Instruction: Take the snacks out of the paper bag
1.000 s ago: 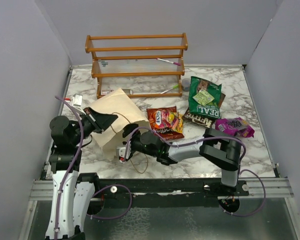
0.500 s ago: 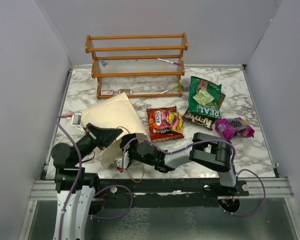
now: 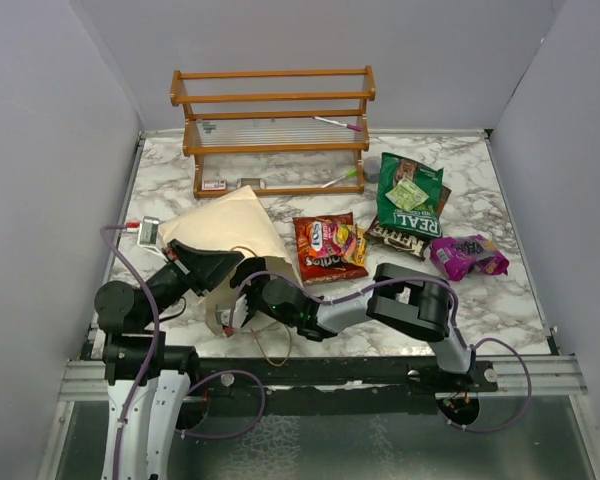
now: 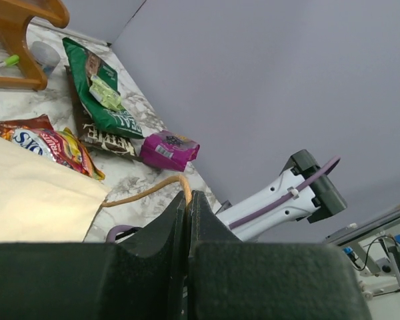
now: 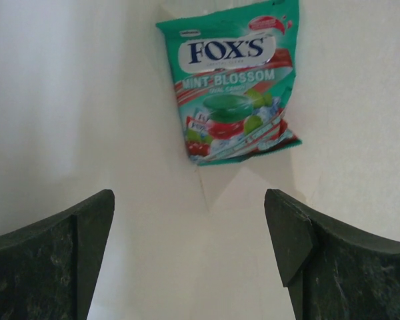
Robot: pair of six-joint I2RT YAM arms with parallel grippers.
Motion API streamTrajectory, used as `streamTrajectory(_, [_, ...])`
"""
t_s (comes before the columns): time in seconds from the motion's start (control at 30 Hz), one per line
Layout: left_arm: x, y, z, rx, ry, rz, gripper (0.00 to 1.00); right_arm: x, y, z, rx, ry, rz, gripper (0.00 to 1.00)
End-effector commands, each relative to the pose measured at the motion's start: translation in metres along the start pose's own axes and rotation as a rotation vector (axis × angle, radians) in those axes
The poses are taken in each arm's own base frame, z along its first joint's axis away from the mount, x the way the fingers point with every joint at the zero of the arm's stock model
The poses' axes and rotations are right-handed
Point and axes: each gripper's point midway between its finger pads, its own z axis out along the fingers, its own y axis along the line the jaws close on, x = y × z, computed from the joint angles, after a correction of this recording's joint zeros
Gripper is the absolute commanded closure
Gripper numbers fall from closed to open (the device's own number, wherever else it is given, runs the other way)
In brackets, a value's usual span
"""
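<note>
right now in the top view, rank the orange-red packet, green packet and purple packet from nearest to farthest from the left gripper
From the left gripper:
1. orange-red packet, centre, just right of the paper bag
2. green packet, far right
3. purple packet, right side

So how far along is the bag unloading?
Done: orange-red packet, green packet and purple packet lie on the table. In hand: left fingers shut on the paper bag by its cord; right fingers open inside it, facing a teal packet. Left: grab that packet, pull it out.
</note>
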Motion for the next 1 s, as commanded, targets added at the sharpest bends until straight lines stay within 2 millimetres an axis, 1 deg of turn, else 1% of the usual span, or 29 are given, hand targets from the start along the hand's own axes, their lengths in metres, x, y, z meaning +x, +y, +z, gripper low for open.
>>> streamTrajectory(0.0, [0.003,-0.003,-0.002,-0.013,0.030,0.014,1.00,-0.012,-0.018,0.019,-0.016,-0.070,-0.102,0.07])
streamTrajectory(0.1, [0.003,-0.006,-0.003,-0.015,0.048,0.048,1.00,-0.004,-0.026,0.033,0.005,-0.077,-0.190,0.08])
streamTrajectory(0.2, [0.003,-0.013,-0.005,0.001,0.057,0.075,1.00,0.001,-0.026,0.049,0.025,-0.085,-0.252,0.08])
streamTrajectory(0.23, [0.004,-0.014,-0.005,0.007,0.058,0.079,1.00,0.002,-0.028,0.055,0.040,-0.087,-0.262,0.08])
streamTrajectory(0.3, [0.004,-0.015,-0.006,0.012,0.059,0.079,1.00,0.002,-0.026,0.064,0.063,-0.092,-0.292,0.04])
streamTrajectory(0.37, [0.006,-0.014,-0.006,0.011,0.066,0.072,1.00,0.014,-0.034,0.071,0.107,-0.077,-0.306,0.00])
streamTrajectory(0.47, [0.008,-0.013,-0.006,0.013,0.074,0.069,1.00,0.022,-0.033,0.084,0.107,-0.075,-0.329,0.01])
streamTrajectory(0.57, [0.010,-0.013,-0.006,0.015,0.084,0.065,1.00,0.026,-0.036,0.095,0.118,-0.071,-0.353,0.01])
streamTrajectory(0.7, [0.011,-0.012,-0.007,0.010,0.087,0.066,1.00,0.024,-0.050,0.096,0.192,-0.064,-0.377,0.01])
streamTrajectory(0.83, [0.012,-0.009,-0.006,-0.002,0.089,0.064,1.00,0.024,-0.067,0.089,0.260,-0.041,-0.362,0.01])
streamTrajectory(0.9, [0.012,-0.008,-0.005,-0.004,0.091,0.058,1.00,0.024,-0.068,0.091,0.249,-0.039,-0.354,0.01])
streamTrajectory(0.97, [0.011,-0.009,-0.004,0.004,0.092,0.053,1.00,0.025,-0.063,0.100,0.211,-0.052,-0.342,0.01])
